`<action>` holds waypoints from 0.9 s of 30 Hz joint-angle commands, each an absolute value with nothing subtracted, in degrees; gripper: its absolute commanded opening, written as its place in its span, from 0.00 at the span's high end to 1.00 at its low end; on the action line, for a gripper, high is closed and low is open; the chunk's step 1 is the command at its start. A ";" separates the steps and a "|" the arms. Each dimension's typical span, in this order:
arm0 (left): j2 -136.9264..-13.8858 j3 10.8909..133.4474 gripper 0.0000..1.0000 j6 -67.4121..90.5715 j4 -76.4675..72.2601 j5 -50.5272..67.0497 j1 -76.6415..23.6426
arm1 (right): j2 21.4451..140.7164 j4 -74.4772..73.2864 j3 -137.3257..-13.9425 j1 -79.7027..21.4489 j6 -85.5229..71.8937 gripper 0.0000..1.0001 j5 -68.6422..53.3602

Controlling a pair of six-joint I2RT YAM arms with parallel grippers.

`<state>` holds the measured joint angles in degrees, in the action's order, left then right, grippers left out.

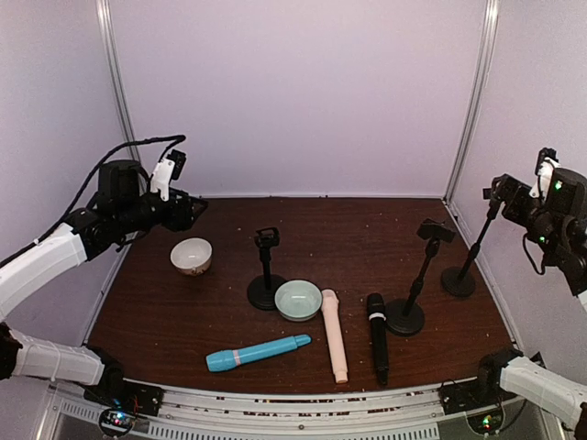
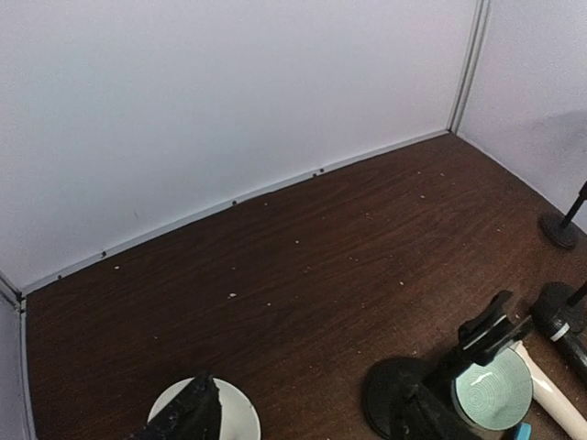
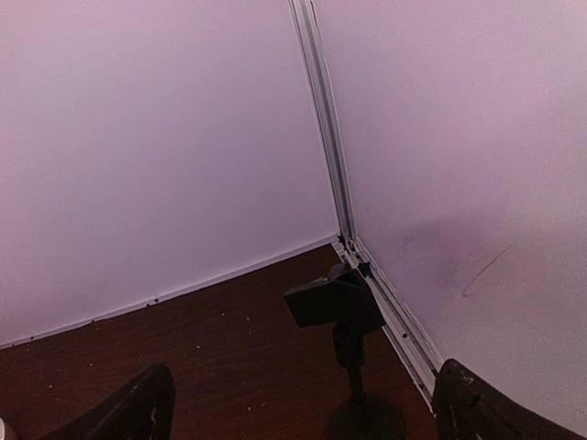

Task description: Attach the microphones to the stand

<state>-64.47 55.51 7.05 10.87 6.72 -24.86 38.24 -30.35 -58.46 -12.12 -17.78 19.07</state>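
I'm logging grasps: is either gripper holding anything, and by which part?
Nothing is held: the left gripper and right gripper are both open and empty.

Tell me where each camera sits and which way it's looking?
Top external: high behind the arms, looking down over the table; both arms show.
Left wrist: on the left arm, facing the back wall over the white bowl and green bowl; both gripper fingers show.
Right wrist: on the right arm, facing the back right corner and a stand; both gripper fingers show.
Shared: top and left wrist both show the bowls.
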 commanded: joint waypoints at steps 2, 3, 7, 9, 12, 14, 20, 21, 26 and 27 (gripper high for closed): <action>-65.26 56.41 0.35 6.77 6.90 16.41 -27.45 | 32.82 -35.36 -54.52 -11.07 -16.12 0.00 12.05; -65.41 56.52 0.35 6.58 6.96 17.00 -28.10 | 32.31 -36.11 -53.87 -10.98 -15.77 0.01 10.03; -66.20 57.23 0.35 5.54 7.52 18.97 -30.73 | 30.47 -37.66 -50.94 -10.76 -15.22 0.12 -1.02; -66.62 57.59 0.35 5.06 7.96 19.48 -31.61 | 29.17 -37.72 -49.32 -10.73 -15.08 0.19 -5.26; -66.77 57.84 0.35 4.74 8.00 19.75 -32.37 | 26.19 -38.75 -47.47 -10.66 -14.30 0.26 -8.40; -66.82 57.86 0.36 4.54 7.84 19.97 -32.77 | 23.99 -39.70 -46.32 -10.73 -13.85 0.30 -10.64; -67.43 58.21 0.36 4.38 7.49 20.63 -33.35 | 21.42 -37.12 -42.78 -11.36 -13.55 0.42 -14.86; -67.46 58.25 0.36 4.32 7.44 20.67 -33.45 | 22.06 -37.15 -42.71 -11.35 -13.34 0.44 -15.44; -67.24 58.43 0.36 3.55 7.62 20.42 -33.84 | 24.50 -36.38 -41.89 -11.87 -13.61 0.49 -20.40; -67.16 58.50 0.36 3.45 7.71 20.32 -33.85 | 24.99 -36.57 -42.10 -12.11 -13.47 0.49 -22.95</action>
